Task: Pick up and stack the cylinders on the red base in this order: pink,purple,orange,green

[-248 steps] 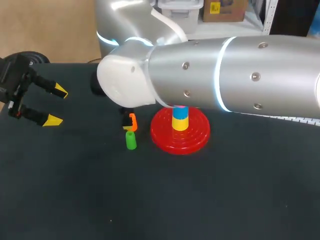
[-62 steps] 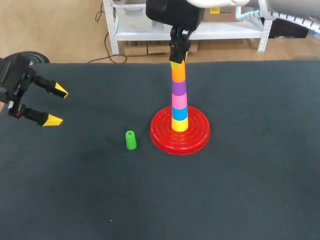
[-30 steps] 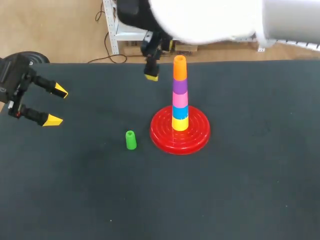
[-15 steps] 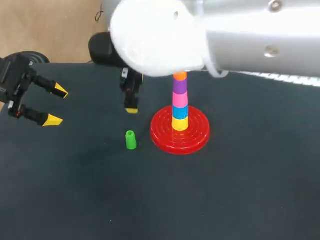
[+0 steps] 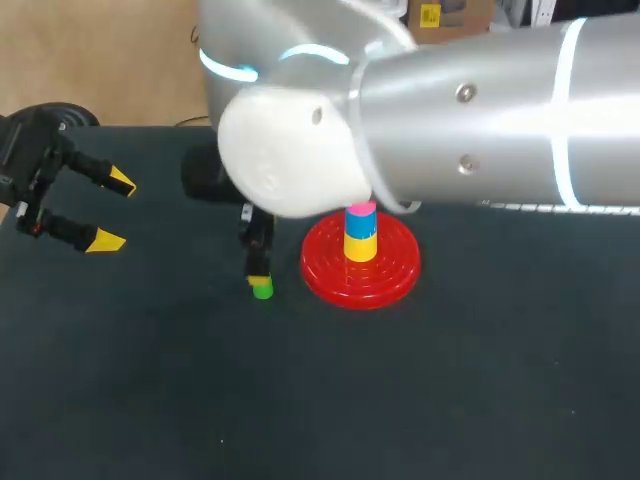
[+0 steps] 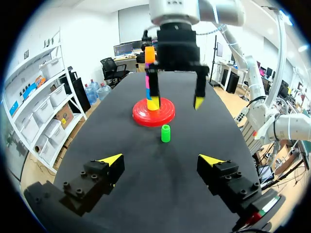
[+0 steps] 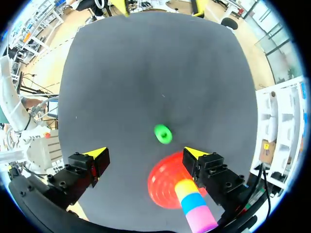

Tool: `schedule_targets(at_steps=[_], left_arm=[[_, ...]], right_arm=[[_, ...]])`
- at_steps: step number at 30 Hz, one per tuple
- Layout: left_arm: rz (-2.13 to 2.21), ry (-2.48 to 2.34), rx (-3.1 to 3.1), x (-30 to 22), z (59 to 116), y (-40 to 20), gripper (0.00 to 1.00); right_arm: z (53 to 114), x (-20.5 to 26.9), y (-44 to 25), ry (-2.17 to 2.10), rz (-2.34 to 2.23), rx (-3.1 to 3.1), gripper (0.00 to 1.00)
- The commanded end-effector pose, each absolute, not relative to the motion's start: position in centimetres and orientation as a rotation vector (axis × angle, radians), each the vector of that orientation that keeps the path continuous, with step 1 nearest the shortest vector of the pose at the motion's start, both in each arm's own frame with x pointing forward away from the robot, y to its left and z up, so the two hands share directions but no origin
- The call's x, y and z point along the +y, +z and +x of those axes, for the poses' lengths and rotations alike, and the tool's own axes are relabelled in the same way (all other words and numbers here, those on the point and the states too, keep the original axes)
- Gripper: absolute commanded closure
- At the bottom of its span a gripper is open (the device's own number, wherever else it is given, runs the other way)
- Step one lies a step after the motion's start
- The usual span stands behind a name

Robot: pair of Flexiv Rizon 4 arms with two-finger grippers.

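The green cylinder [image 5: 262, 290] stands upright on the black table, left of the red base [image 5: 385, 272]. My right gripper [image 5: 257, 262] hangs open just above it, one yellow tip near its top, nothing between the fingers. From the right wrist view the green cylinder [image 7: 163, 134] lies ahead of the gripper [image 7: 146, 153], apart from both fingers. On the base [image 6: 153, 108] stands a stack of yellow, blue, pink, purple, with the orange cylinder [image 6: 149, 54] on top. In the head view my right arm hides the stack above pink. My left gripper [image 5: 105, 212] is open and empty at the table's left edge.
My right arm's large silver elbow [image 5: 300, 150] spans the upper head view, over the back of the table. The table [image 5: 400, 400] is a plain black surface with a tiny speck [image 5: 222, 440] near the front.
My right gripper has left the top of the stack, where the orange cylinder stays, and has moved to the left over the green cylinder. The left arm has not moved.
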State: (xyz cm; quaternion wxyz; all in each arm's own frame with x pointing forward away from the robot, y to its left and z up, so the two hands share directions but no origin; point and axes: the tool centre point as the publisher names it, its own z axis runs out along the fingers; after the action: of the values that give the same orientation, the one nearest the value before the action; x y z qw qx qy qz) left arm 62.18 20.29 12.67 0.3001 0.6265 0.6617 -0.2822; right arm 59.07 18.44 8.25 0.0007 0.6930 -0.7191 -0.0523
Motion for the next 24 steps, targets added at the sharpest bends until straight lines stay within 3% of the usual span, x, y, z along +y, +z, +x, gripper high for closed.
schedule_targets(at_steps=[1,24], left_arm=[[1.662,-0.748,1.751,20.4,62.1,12.6,0.00],[1.662,-0.748,1.751,20.4,62.1,12.6,0.00]], right_arm=[[59.2,18.9,6.4,-0.187,2.187,-2.250,0.00],[60.4,19.4,2.7,-0.197,2.219,-2.205,0.00]])
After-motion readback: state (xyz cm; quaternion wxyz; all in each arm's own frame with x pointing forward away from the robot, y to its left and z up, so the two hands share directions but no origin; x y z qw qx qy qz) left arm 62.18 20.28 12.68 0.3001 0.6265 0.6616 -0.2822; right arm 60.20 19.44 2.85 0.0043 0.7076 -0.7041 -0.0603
